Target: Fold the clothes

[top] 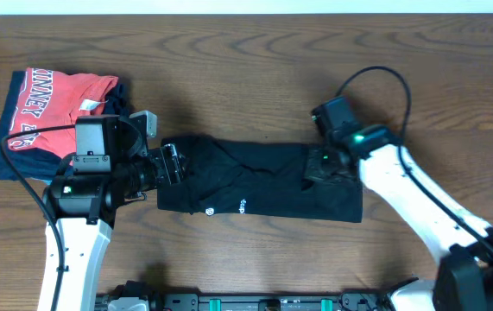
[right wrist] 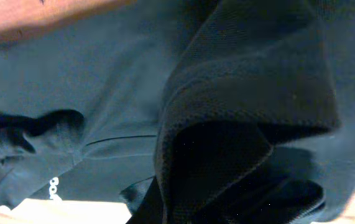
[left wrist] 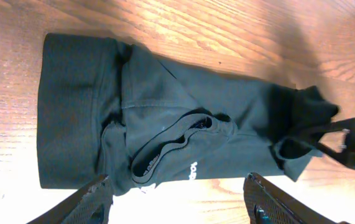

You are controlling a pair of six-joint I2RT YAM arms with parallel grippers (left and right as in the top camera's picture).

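**Shirt folded to a band, cross-folds to come**

Nearest the table's front edge stand the two arms, reaching inward from the left and right front corners. Past them, about mid-table, the shirt lies as a long, narrow band running parallel to the front edge. Its sides look turned in over the middle, and small white logo marks show along its near edge.

The left gripper sits at the band's left end with its jaws spread wide. The left wrist view shows nothing between its fingers, only cloth below, so it holds nothing.

The right gripper is at the right end, clamped on the shirt. From both wrist views a peak of black cloth rises to it and wraps round its fingers.

In the far-left corner, well apart from the shirt, a red shirt lies on a navy pile. Both look finished with.

By my judgement the lengthwise folding is done and the job is roughly halfway. The left wrist view shows the top layers rumpled, with the collar twisted and a flap lying askew. What remains is probably to carry the pinched right end over toward the left, once or twice, and flatten the bundle. Whether the creases get smoothed first I cannot tell.
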